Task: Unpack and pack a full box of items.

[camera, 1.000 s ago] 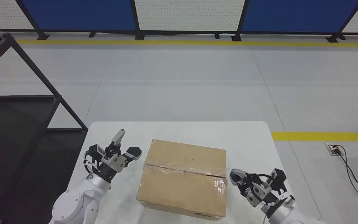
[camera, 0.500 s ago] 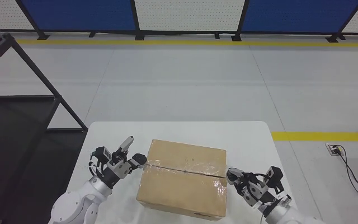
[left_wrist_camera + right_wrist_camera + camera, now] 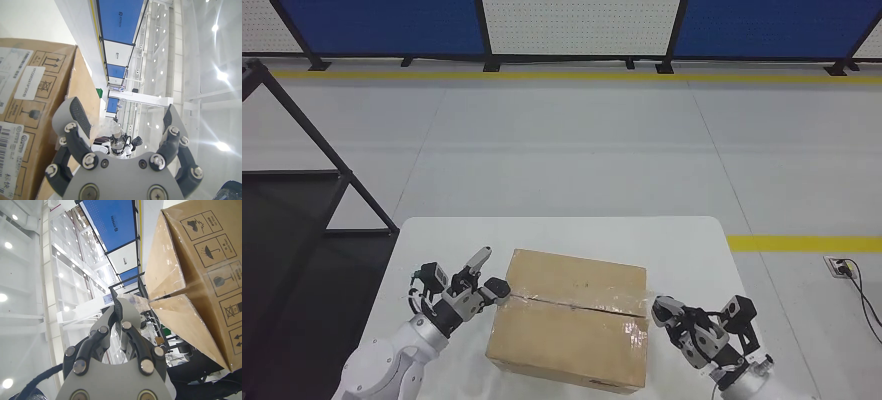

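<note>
Left gripper sat spread wide at the left end of the box, one finger against its top edge. That box lay closed, taped, mid-desk. Right gripper sat just off its right end, fingers pressed together.

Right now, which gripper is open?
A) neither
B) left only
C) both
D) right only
B: the left gripper stands wide open next to the box, while the right gripper is shut tight with no gap.
</note>
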Tool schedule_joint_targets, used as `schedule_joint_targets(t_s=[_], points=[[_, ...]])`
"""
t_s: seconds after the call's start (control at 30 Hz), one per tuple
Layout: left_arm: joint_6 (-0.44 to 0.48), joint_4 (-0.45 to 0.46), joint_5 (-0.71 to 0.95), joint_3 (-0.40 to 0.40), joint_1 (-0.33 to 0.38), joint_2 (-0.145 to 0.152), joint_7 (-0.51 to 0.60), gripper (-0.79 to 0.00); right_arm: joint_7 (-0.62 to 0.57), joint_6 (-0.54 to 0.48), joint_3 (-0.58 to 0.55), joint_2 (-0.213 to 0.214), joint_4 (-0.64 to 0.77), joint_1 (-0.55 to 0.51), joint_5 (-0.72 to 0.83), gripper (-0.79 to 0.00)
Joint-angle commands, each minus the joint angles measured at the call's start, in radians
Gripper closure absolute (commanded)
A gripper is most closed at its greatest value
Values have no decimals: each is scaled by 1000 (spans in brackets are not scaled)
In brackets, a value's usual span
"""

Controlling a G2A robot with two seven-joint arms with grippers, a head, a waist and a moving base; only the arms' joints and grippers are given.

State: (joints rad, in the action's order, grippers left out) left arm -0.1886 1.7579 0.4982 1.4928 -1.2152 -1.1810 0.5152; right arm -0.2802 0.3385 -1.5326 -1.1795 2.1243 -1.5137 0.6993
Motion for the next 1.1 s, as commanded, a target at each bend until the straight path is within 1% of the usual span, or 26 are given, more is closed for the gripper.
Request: schedule_joint_targets(t_s=[0.0, 0.57, 1.07], points=[[2, 0, -1, -1, -1, 0, 0, -785, 3, 7, -1, 0, 0, 0, 1, 0], [-7, -7, -17, -14, 6, 4, 5, -785, 7, -2, -20, 1, 39, -53, -1, 0], [-13, -2, -14, -16, 3, 8, 4, -785, -10, 16, -3, 4, 35, -30, -43, 0]])
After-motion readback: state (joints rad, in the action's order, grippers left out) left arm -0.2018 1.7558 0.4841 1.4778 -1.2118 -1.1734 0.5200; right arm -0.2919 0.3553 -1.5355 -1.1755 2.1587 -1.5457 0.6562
